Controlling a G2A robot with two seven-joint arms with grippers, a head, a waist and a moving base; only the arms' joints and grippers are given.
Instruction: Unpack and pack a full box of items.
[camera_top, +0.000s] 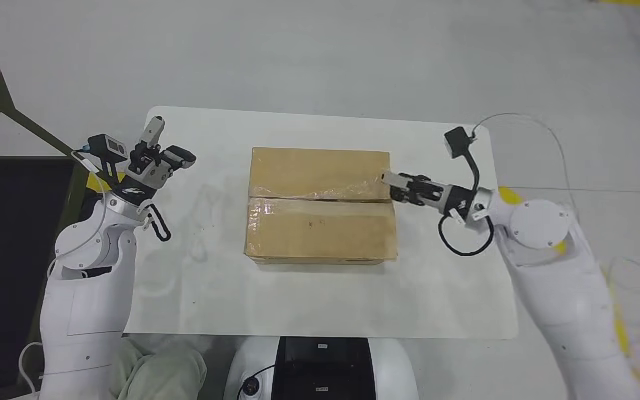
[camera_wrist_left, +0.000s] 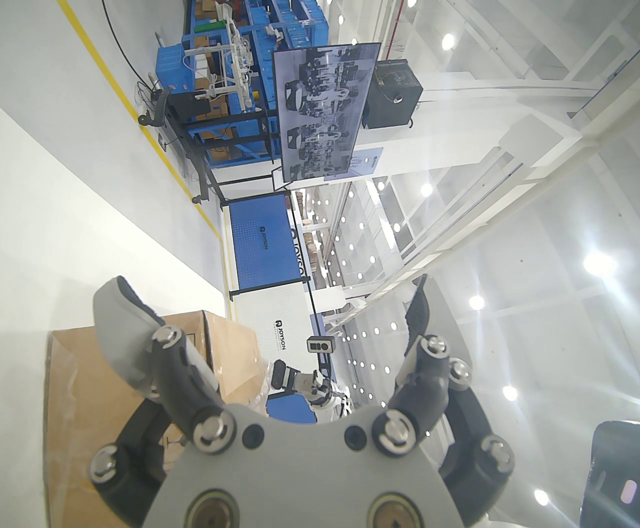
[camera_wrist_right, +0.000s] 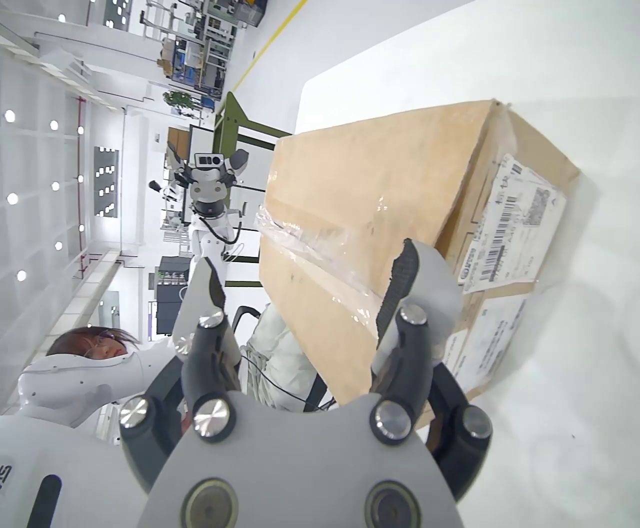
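The left end effector (camera_top: 162, 148) hangs over the left side of the tabletop (camera_top: 200, 285), with its fingers spread wide and nothing in them. It is well apart from the cardboard box (camera_top: 320, 215), so nothing holds the box down on that side. The box sits in the middle of the tabletop, shut, with clear tape (camera_top: 318, 197) running along the line where its two top flaps meet. The tape looks wrinkly and thin. The right end effector (camera_top: 392, 185) is at the right end of that tape line, fingers apart and holding nothing; I cannot tell if it touches the box. If it pushes or pulls here, the whole box may slide or tip up. The tape is slippery, so the fingers may slip off. It may also rip into small bits and leave the flaps stuck.
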